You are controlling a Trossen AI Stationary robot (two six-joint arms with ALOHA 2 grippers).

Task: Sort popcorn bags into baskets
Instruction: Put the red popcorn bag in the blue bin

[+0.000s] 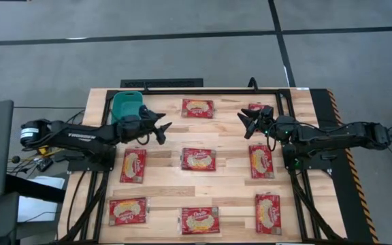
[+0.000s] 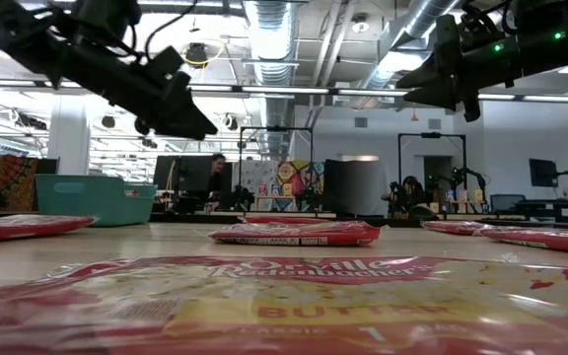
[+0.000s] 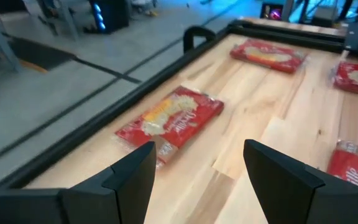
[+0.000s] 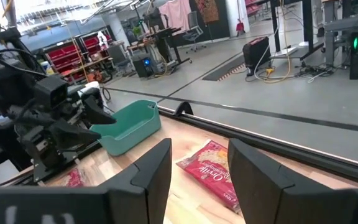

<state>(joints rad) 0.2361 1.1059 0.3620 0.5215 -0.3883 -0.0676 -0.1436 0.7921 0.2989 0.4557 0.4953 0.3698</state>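
The left gripper (image 1: 162,127) reaches in from the table's left edge, raised off the wood just beside the teal basket (image 1: 126,103) at the far-left corner — its jaws stand wide apart and hold nothing. Popcorn bags lie flat in rows across the table (image 1: 230,146); one sits at the far edge's middle (image 1: 197,108), with bare wood either side. The right gripper (image 1: 245,121) comes from the right edge, also raised, its fingers parted and empty — beside the far-right bag (image 1: 256,107).
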